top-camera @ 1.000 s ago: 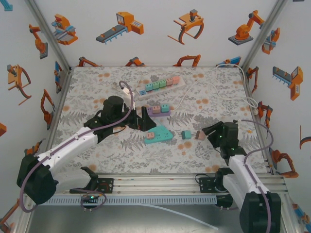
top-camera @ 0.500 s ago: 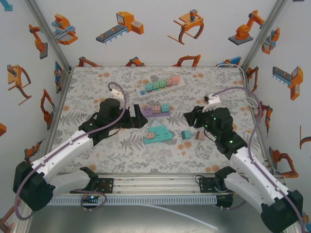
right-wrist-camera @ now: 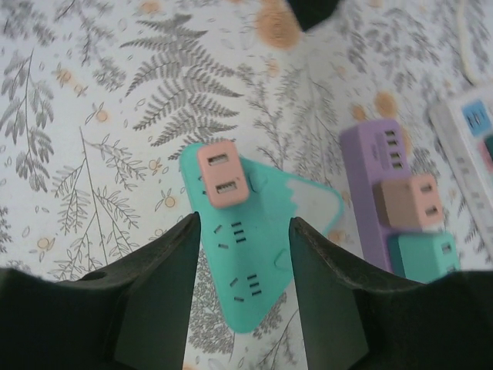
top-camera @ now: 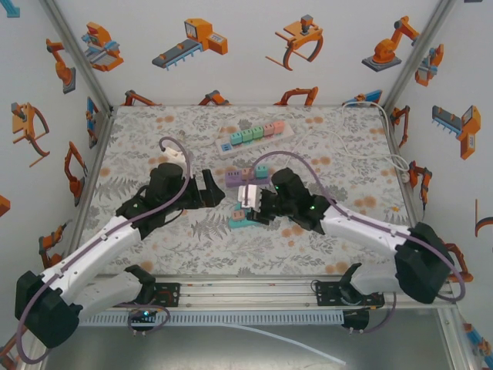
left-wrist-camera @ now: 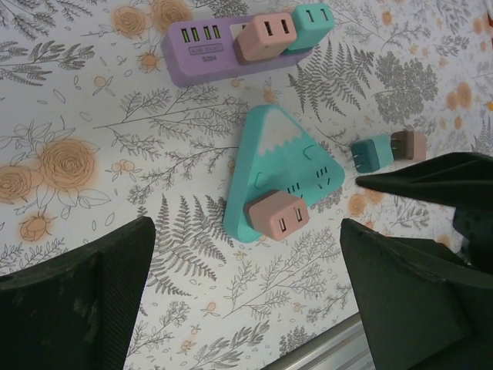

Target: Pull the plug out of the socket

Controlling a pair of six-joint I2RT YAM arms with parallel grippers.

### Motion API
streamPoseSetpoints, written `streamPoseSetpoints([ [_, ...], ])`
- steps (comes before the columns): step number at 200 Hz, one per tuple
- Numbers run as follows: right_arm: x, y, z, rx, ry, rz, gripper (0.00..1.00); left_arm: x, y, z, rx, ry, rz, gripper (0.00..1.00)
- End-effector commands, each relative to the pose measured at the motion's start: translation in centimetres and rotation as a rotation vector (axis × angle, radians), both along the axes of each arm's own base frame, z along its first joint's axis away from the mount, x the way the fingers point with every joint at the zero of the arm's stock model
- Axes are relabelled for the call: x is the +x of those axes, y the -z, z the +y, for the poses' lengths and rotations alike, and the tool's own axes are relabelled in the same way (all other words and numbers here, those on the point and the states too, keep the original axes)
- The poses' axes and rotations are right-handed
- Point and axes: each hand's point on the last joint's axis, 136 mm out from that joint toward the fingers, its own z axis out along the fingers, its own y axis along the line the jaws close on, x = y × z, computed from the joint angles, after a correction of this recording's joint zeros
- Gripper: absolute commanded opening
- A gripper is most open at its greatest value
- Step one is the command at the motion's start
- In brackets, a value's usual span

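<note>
Top external view, entry: teal socket lay mid-table, pink plug seated in it, not yet pulled. Right gripper hung above, fingers spread, grasping nothing, plug just ahead of them. Left gripper likewise spread, empty. Grasp and pull left to do.

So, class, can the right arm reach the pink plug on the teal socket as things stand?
Probably yes: the right gripper hangs open just short of the pink plug, nothing between them.
</note>
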Motion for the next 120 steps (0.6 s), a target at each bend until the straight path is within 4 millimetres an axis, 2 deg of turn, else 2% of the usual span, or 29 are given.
streamPoseSetpoints([
  [1, -1.2, 1.6, 1.4, -0.082, -0.175, -0.064, 0.49, -0.3, 0.6, 1.1, 0.002, -0.04, 0.015, 0.97],
  [35, -0.3, 3.1, 3.4, -0.082, -0.199, -0.042, 0.48, -0.5, 0.8, 1.5, 0.007, -0.046, 0.023, 0.97],
  [67, 0.0, 4.8, 4.0, -0.118, -0.224, -0.017, 0.4, -0.7, 1.1, 1.9, 0.007, -0.059, 0.034, 0.97],
  [89, -0.6, 5.4, 4.0, -0.136, -0.268, -0.01, 0.32, -0.7, 1.4, 1.7, 0.001, -0.047, 0.048, 0.97],
  [120, -2.4, 4.8, 3.8, -0.114, -0.38, -0.04, 0.24, -0.3, 3.3, 1.0, 0.014, -0.032, 0.117, 0.99],
])
